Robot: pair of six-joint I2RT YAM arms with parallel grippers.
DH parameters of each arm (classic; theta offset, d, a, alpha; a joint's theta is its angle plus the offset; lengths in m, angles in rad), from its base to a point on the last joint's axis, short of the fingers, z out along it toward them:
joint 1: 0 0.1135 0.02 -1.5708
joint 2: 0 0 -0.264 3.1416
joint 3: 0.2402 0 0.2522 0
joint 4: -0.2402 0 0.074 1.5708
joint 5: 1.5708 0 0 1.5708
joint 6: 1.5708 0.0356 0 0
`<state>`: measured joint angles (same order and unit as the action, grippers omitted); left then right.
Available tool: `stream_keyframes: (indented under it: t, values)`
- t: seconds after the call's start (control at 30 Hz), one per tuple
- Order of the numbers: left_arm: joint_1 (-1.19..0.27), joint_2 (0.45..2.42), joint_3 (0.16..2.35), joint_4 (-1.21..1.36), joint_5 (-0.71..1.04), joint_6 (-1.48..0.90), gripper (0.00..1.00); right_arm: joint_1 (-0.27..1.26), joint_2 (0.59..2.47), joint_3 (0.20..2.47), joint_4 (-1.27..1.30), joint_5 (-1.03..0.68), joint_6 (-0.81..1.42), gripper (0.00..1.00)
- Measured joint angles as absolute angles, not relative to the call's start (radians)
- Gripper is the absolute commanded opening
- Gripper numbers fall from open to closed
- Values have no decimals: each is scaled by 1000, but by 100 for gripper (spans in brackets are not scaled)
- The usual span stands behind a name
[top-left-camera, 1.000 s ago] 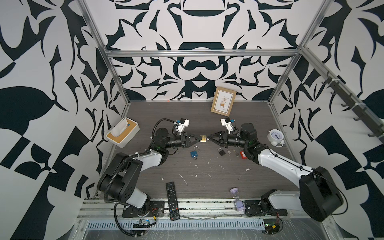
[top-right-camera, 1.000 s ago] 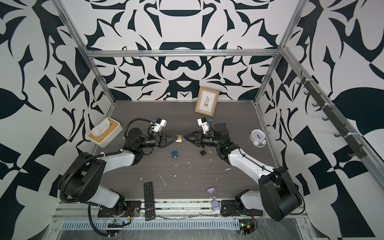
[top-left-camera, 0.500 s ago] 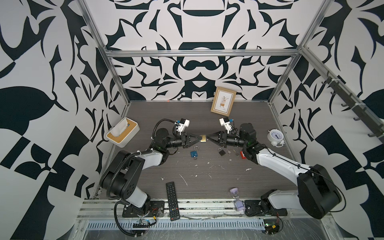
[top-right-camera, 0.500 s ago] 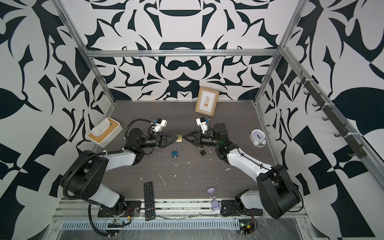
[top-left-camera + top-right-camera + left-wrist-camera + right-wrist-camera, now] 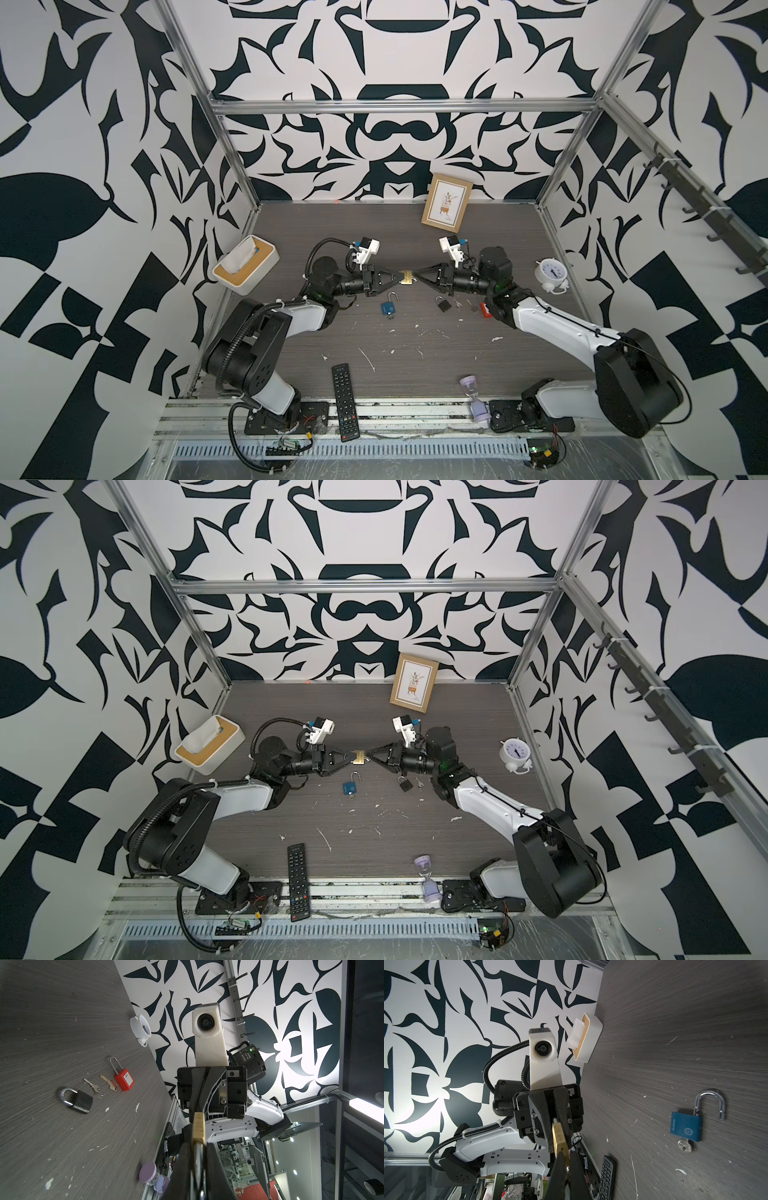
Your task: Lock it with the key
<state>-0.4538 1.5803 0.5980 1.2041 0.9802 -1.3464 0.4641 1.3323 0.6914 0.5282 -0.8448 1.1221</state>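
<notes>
A brass padlock [image 5: 406, 277] [image 5: 358, 757] hangs in the air above the table's middle, between my two grippers. The left gripper [image 5: 397, 277] [image 5: 198, 1147] is shut on its steel shackle, and the brass body [image 5: 198, 1126] sticks out past the fingertips. From the opposite side the right gripper [image 5: 417, 277] [image 5: 567, 1155] is shut at the foot of the brass body [image 5: 559, 1136]. A small silver bit of the key [image 5: 567, 1168] shows between its fingers; the rest of the key is hidden.
On the table below lie a blue padlock [image 5: 388, 307] with its shackle open and a key in it, a black padlock [image 5: 443, 304], a red padlock [image 5: 124, 1080] and two loose keys [image 5: 92, 1085]. Further off are an alarm clock [image 5: 550, 274], tissue box [image 5: 245, 266], remote [image 5: 345, 401], hourglass [image 5: 473, 399] and picture frame [image 5: 446, 202].
The right gripper's jaws have closed at the foot of the brass padlock. The left gripper keeps its hold and both arms stay where they were.
</notes>
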Motion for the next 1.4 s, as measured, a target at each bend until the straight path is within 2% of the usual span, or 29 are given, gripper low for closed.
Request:
stream_keyframes:
  t: [0.57,1.1,1.2,1.4]
  values:
    - [-468,1617,607,1204,989,-1360,0,415,1322,614,614,-878,1137,0]
    - [-447,1704,621,1345,991,-1459,0,348,1264,573,633,-847,1118,0]
    - [-442,1704,619,1349,991,-1459,0,348,1262,573,588,-807,1097,0]
    - [-437,1705,612,1351,988,-1451,0,357,1237,496,495,-612,1089,0]
